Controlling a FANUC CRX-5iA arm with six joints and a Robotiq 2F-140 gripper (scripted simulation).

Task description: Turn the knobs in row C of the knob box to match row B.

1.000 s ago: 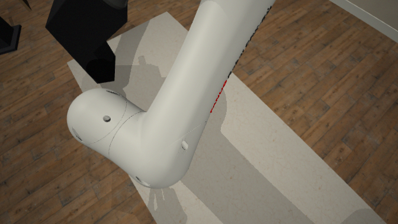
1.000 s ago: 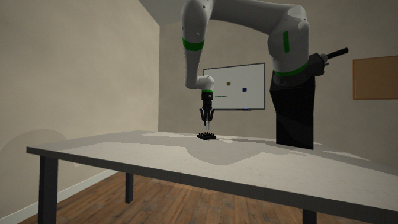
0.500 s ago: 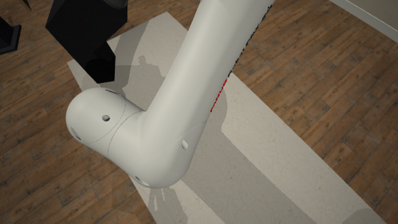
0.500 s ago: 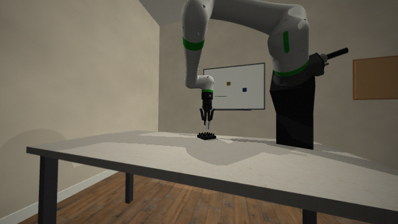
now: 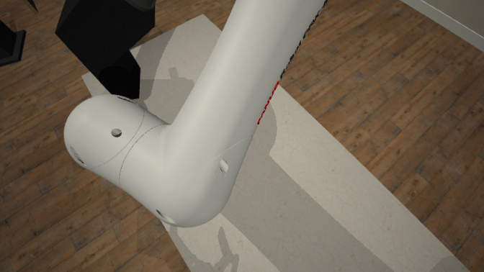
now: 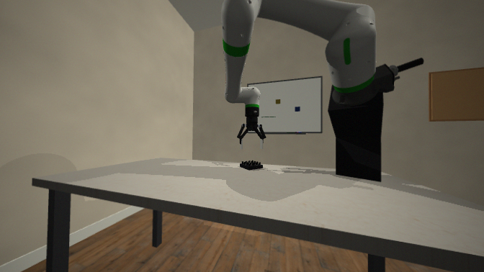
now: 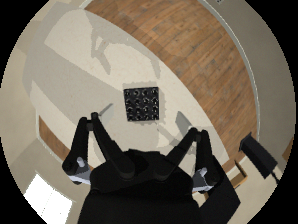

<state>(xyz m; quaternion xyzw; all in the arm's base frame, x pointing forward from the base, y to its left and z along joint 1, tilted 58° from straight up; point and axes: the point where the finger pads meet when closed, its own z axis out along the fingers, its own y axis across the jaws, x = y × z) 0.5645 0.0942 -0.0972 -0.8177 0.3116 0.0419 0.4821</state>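
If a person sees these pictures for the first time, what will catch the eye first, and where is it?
The big white arm fills most of the top view and hides what lies below it. In the exterior view the open hand hangs in the air above the small black knob box, which stands on the table. In the wrist view the box sits between the spread fingers, too small to read its knobs.

Looks like an office or meeting room: whiteboard [image 6: 288, 104] on the far wall, cork board [image 6: 456, 94] beside it to the right, plain beige walls with white skirting, wooden plank floor [image 6: 216, 252], and one long pale table [image 6: 144, 183] on dark legs.
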